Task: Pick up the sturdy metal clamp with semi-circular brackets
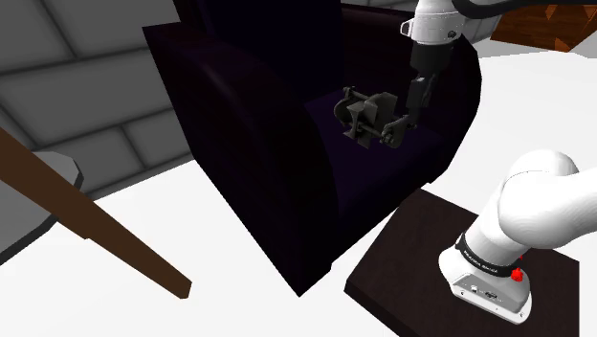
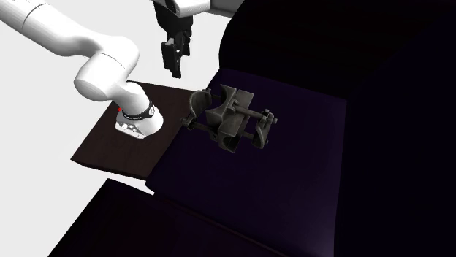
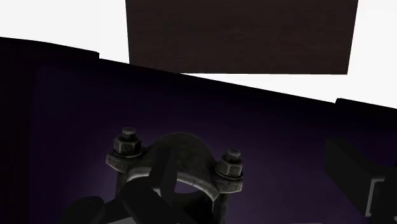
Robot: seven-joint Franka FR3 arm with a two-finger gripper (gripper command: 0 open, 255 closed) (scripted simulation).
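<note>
My gripper [image 2: 175, 69] hangs, jaws spread wide and holding nothing, near the dark metal clamp [image 2: 228, 120] on the armchair seat [image 2: 292, 182]

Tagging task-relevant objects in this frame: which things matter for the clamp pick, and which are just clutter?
For the job:
- metal clamp, lying on the armchair seat
- gripper, open, close to the clamp, not holding it

Just there:
- dark armchair, which carries the clamp
- brown plank
- dark stand top
- grey block wall
</note>
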